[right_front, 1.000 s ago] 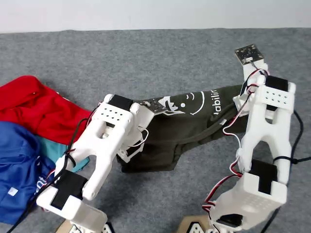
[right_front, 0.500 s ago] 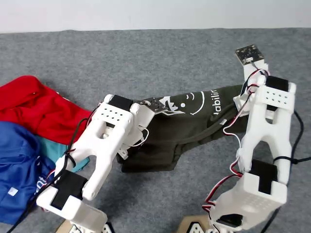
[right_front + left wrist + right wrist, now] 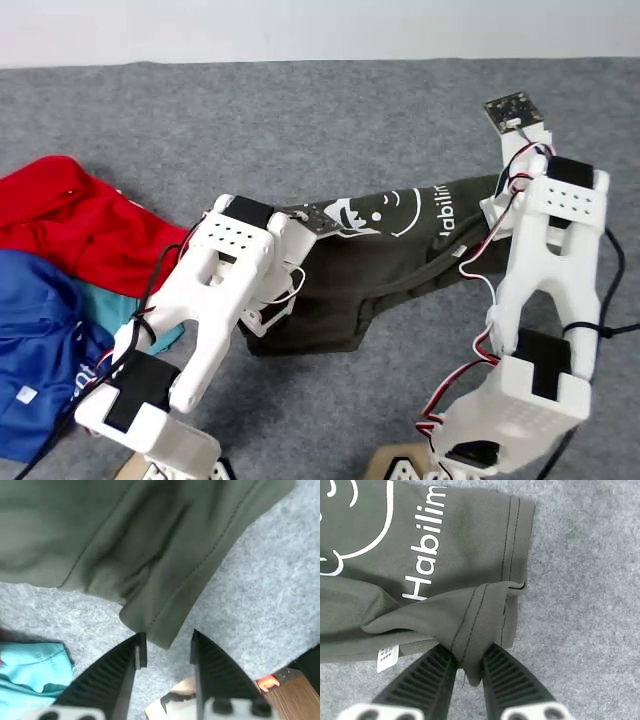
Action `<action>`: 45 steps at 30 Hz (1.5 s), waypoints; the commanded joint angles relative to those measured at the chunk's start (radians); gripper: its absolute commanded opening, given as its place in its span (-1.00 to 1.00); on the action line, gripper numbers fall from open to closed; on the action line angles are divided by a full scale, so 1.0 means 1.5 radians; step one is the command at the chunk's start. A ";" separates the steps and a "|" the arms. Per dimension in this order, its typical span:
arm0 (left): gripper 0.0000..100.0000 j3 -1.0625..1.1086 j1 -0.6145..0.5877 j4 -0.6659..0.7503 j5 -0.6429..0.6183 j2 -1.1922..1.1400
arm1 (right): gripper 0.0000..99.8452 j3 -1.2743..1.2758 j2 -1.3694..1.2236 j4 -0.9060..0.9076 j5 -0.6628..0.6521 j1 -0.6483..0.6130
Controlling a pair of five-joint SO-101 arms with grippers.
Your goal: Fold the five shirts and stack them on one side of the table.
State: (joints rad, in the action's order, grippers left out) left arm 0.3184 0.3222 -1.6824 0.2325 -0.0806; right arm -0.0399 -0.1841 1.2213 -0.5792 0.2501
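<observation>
A dark olive shirt (image 3: 380,255) with white print lies crumpled mid-table on the grey felt. My left gripper (image 3: 166,647) is open at its near-left corner. The corner's hem (image 3: 160,625) dips into the gap between the two fingers. In the high view that gripper (image 3: 268,312) sits low at the shirt's left edge. My right gripper (image 3: 467,667) is shut on a bunched fold of the shirt's stitched hem (image 3: 470,625), next to the printed lettering. From above, it (image 3: 497,215) is at the shirt's right end.
A red shirt (image 3: 80,225), a blue shirt (image 3: 35,340) and a teal shirt (image 3: 120,310) lie piled at the table's left side. The teal cloth (image 3: 30,670) is close to my left gripper. Bare grey felt (image 3: 300,120) stretches behind the olive shirt.
Almost nothing: the left gripper has shifted very slightly at the shirt's corner. The right arm has kept still with the hem in its grip.
</observation>
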 commanded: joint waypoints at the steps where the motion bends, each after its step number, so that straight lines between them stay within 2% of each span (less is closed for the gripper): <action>1: -0.67 -0.003 -0.003 0.021 -0.005 0.026 | -0.98 -0.009 0.006 0.003 0.007 -0.004; 8: -0.70 -0.014 -0.003 0.025 -0.005 -0.077 | -0.98 -0.009 0.006 0.003 0.007 -0.005; 15: -0.88 -0.064 0.000 0.019 -0.001 -0.081 | -0.98 -0.009 0.006 0.003 0.004 -0.004; 19: -1.00 -0.062 -0.002 0.010 0.033 -0.085 | -0.98 -0.009 0.006 0.003 0.004 -0.004; 25: -1.00 -0.086 -0.003 -0.023 0.037 -0.069 | -0.98 -0.009 0.007 0.003 0.005 -0.003; 30: -1.00 -0.194 -0.004 -0.047 0.007 -0.009 | -0.98 -0.028 0.014 0.027 0.006 -0.002; 37: -1.00 -0.320 -0.004 -0.047 -0.065 0.084 | -0.98 -0.152 0.022 0.140 0.008 -0.001; 45: -0.99 -0.560 -0.012 -0.047 -0.057 0.110 | -0.98 -0.305 0.105 0.254 0.004 -0.005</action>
State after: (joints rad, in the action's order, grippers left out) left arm -0.3552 0.3191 -1.7269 0.1435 0.0376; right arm -0.3836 -0.1243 1.5543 -0.5792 0.2501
